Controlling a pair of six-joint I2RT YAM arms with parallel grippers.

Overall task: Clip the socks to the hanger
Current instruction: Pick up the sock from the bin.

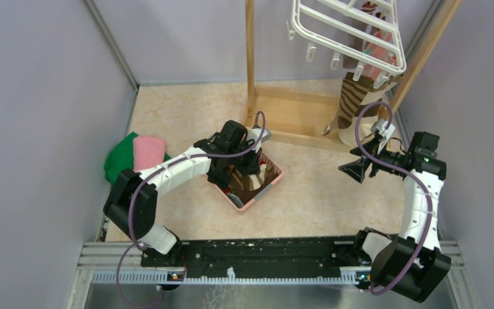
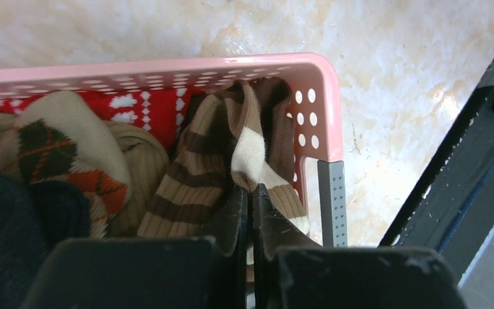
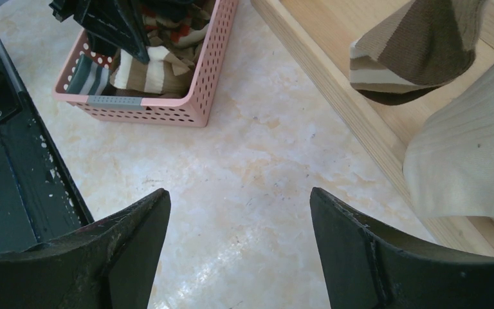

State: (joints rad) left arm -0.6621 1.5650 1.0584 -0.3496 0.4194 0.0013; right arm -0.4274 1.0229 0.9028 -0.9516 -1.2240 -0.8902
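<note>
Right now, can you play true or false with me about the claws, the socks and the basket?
1. The left claw is shut on a striped sock in the basket. True.
2. The right claw holds a sock. False: it is open and empty.
3. The basket is blue. False: it is pink.
4. A second sock hangs from the hanger. True.
</note>
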